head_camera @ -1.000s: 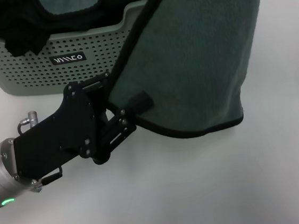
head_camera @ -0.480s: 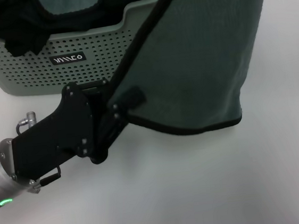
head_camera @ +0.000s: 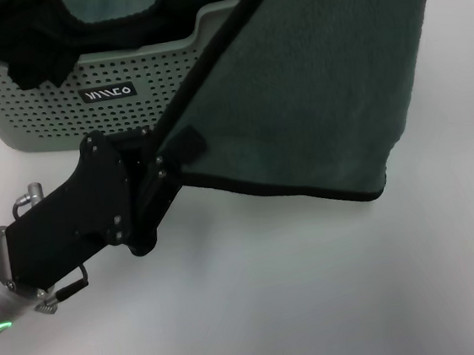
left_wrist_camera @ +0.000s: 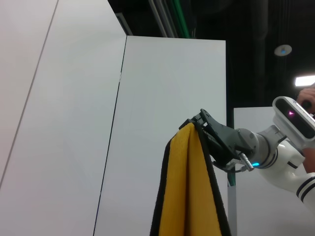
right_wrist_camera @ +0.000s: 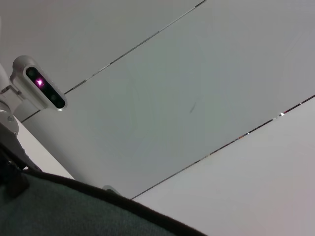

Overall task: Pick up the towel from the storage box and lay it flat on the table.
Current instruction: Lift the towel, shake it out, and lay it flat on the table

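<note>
Nearest you, the left gripper (head_camera: 169,156) comes in low from the left over the white bench (head_camera: 316,288), its black body angled up toward the right. You can see it clenched on the lower left corner of the towel (head_camera: 313,93), one black fingertip (head_camera: 184,145) pressed flat on the teal face just inside the black piping. From that pinched corner the piped bottom edge runs to the right and dips to a rounded corner that hangs just above or on the bench; you cannot tell which. The cloth hangs as a broad teal sheet, rising out of the top of the head view.

Behind the gripper stands the storage box (head_camera: 60,103), sage green with dotted sides and a small white logo, resting on the bench. Black fabric (head_camera: 28,47) spills over its near rim.

Farther off, in the left wrist view, the right gripper (left_wrist_camera: 199,123) is raised high and grasping the towel's top edge, the cloth's yellow side (left_wrist_camera: 189,191) hanging below it.
</note>
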### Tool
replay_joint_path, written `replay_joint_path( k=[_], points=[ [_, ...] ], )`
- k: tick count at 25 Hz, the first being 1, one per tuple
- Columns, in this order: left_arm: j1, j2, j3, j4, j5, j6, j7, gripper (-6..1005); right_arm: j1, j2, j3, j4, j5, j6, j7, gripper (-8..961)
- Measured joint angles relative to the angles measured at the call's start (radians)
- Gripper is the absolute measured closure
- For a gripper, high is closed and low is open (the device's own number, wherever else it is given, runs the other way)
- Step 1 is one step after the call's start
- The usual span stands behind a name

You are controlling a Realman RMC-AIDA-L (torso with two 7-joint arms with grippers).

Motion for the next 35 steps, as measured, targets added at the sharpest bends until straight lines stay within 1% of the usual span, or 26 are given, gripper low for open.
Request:
replay_joint_path(
  k=[8, 11, 17, 33, 35],
  points=[
    [-0.007, 0.001, 0.000, 0.002, 0.000, 0.003, -0.035, 980, -0.002, 0.005, 0.001, -0.002, 0.000, -0.001, 0.000, 939],
    [-0.007, 0.002, 0.001, 0.007, 0.000, 0.004, -0.036, 932, 0.000, 0.008, 0.006, -0.003, 0.001, -0.002, 0.000, 939],
    [-0.009, 0.003, 0.005, 0.009, 0.009, 0.014, -0.029, 874, 0.006, 0.010, 0.008, -0.004, 0.002, -0.003, 0.000, 937],
    [-0.006, 0.008, 0.004, 0.007, 0.014, 0.015, -0.032, 871, 0.008, 0.010, 0.009, -0.006, 0.002, -0.004, -0.002, 934],
    [-0.002, 0.006, 0.004, 0.007, 0.014, 0.015, -0.029, 841, 0.008, 0.010, 0.009, -0.008, 0.002, -0.004, -0.002, 934]
  ],
)
